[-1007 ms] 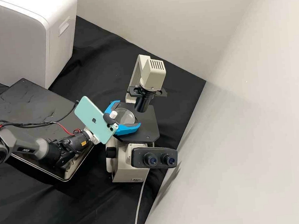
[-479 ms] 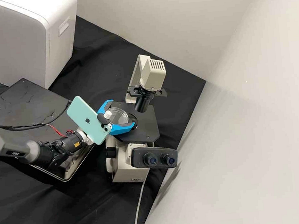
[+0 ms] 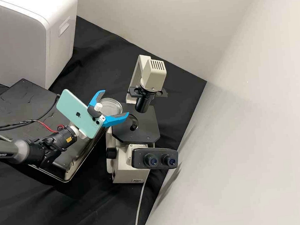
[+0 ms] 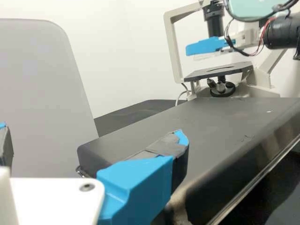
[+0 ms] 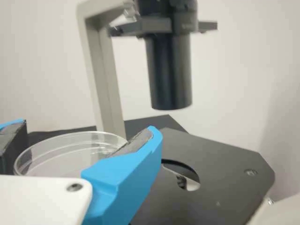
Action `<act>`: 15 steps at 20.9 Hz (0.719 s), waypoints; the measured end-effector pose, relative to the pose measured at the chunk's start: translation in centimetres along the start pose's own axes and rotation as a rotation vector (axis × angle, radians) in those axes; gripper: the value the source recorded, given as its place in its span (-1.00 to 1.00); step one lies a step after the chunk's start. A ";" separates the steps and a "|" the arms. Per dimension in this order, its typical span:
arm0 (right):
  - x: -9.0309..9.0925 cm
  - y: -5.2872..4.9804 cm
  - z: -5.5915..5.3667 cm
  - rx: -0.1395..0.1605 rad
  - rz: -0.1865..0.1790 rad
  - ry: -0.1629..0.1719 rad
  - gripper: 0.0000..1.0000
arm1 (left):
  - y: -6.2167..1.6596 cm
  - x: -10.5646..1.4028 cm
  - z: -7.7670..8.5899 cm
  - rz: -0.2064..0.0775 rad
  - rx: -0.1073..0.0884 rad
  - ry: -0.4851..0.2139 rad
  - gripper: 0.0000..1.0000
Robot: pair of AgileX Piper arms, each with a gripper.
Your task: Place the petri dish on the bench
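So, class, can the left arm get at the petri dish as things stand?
Probably not: the petri dish is clamped in the right gripper near the microscope stage, and the black slab lies between it and the left gripper.

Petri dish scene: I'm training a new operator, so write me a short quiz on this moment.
1. True or false: the petri dish lies flat on the microscope stage.
2. Which claw grips it? A) left B) right C) neither
3. Fill in: the fingers clamping the dish are bright ____.
Key: 1 false, it is held up beside the stage; 2 B, the right claw; 3 blue.
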 end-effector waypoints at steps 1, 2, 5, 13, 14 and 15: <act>-0.1 0.0 -0.3 0.000 0.002 0.009 -1.00 | 0.00 0.0 0.0 0.000 0.000 0.000 1.00; -0.1 0.0 -0.5 0.000 0.000 0.015 -1.00 | 0.00 0.0 0.0 0.000 0.000 0.000 1.00; -0.1 -0.4 -0.9 0.005 -0.014 0.029 -1.00 | 0.00 0.0 0.0 0.000 0.000 0.000 1.00; -1.4 -2.5 -2.9 0.032 -0.089 0.089 -1.00 | -0.01 0.0 0.1 0.000 0.000 -0.006 1.00; -1.5 -3.0 -3.0 0.029 -0.103 0.094 -1.00 | -0.01 0.0 0.1 0.000 0.000 -0.006 1.00; -1.6 -3.3 -3.2 0.030 -0.116 0.100 -1.00 | -0.01 0.0 0.1 0.000 0.000 -0.006 1.00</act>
